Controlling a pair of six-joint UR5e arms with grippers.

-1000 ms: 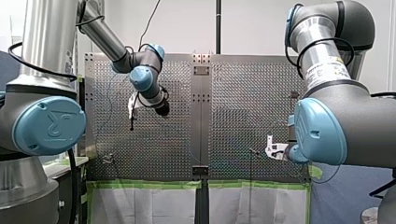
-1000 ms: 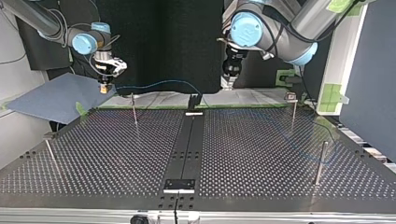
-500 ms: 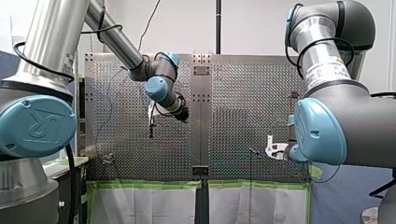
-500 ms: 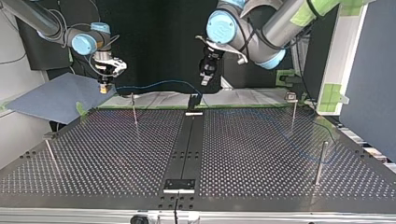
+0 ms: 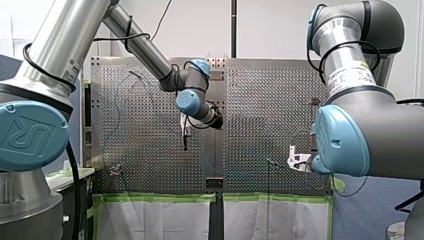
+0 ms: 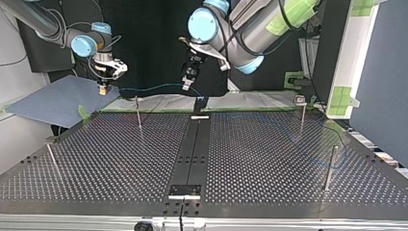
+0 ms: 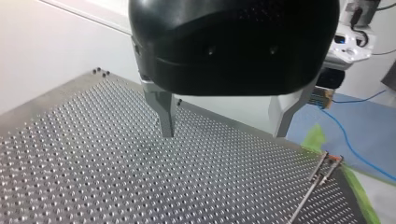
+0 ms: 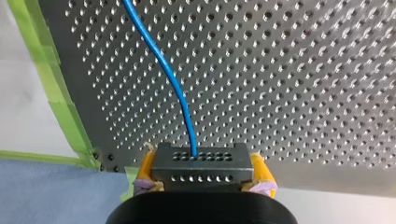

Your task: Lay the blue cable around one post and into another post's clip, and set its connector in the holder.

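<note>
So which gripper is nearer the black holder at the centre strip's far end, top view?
Left. My left gripper hangs close above the holder; my right gripper, clamping the connector, is off toward the top view's left.

Table (image 6: 120, 159): perforated metal, black centre strip (image 6: 192, 144). Carries four thin upright posts (image 6: 138, 113), two either side of the strip. Black holder (image 6: 199, 104) stands at the strip's arm-side end. Green tape (image 5: 155, 198) edges that side.
</note>
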